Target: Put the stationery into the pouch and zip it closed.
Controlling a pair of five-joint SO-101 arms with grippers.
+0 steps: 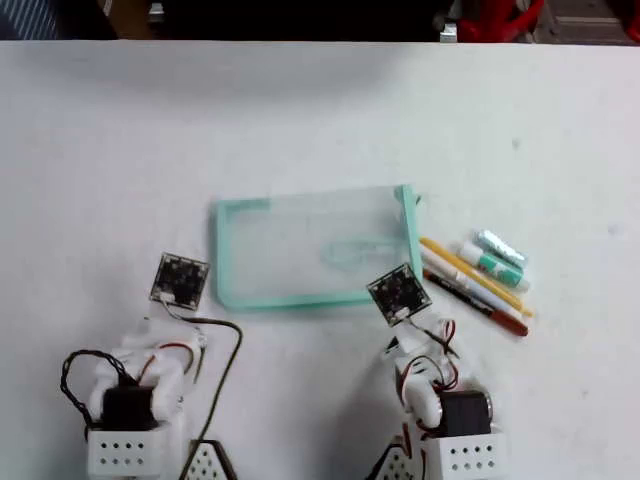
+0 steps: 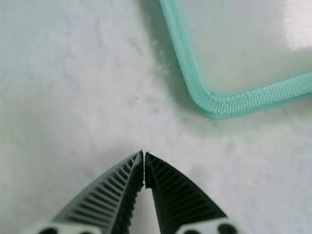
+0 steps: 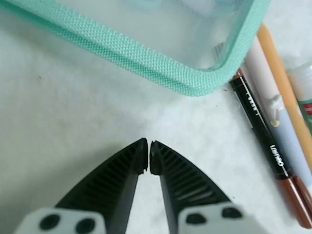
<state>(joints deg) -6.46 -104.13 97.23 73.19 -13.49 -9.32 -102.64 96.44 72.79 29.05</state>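
Observation:
A clear pouch [image 1: 310, 247] with mint-green edging lies flat mid-table. To its right lie a yellow pen [image 1: 470, 273], a white pen, a black-and-brown pen [image 1: 478, 302] and two small white-green tubes [image 1: 497, 256]. My left gripper [image 2: 144, 157] is shut, hovering over bare table just off the pouch's near left corner [image 2: 214, 105]. My right gripper [image 3: 148, 147] is shut too, over bare table just short of the pouch's near right corner [image 3: 204, 80], with the black-and-brown pen [image 3: 258, 131] close beside. Both arms sit at the near table edge, left arm [image 1: 135, 395] and right arm [image 1: 440, 400].
The white table [image 1: 300, 120] stretches wide behind and to the left of the pouch. Cables [image 1: 215, 385] trail from the arm bases near the front edge. Dark room clutter shows beyond the far edge.

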